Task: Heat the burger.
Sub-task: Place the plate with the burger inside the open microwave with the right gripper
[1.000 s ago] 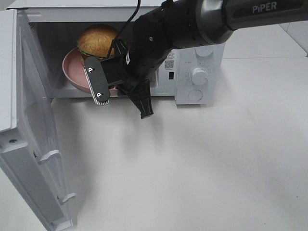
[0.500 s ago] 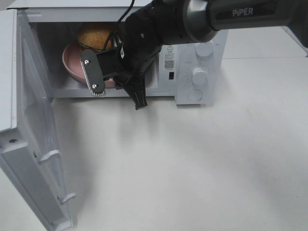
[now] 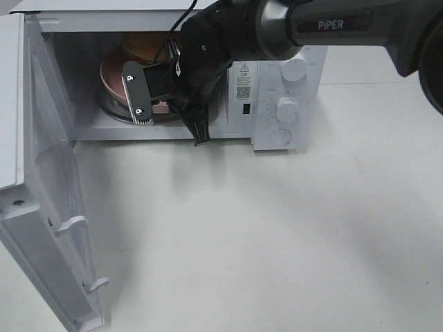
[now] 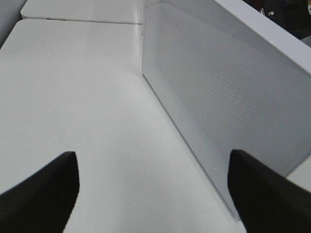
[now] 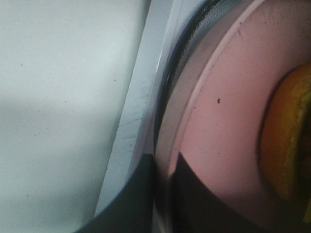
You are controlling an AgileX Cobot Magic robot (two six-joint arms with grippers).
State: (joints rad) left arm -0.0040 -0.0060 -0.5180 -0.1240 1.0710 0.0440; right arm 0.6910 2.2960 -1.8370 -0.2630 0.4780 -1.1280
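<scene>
1 burger, 1 plate, 1 mwave, 2 pincers

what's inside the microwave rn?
A pink plate with the burger on it, the right end effector shut on its rim. The arm and the microwave's top cover most of the burger.

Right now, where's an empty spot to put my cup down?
The bare white table in front of the microwave, right of its open door, is free. Inside is crowded with the right end effector, pink plate and burger.
</scene>
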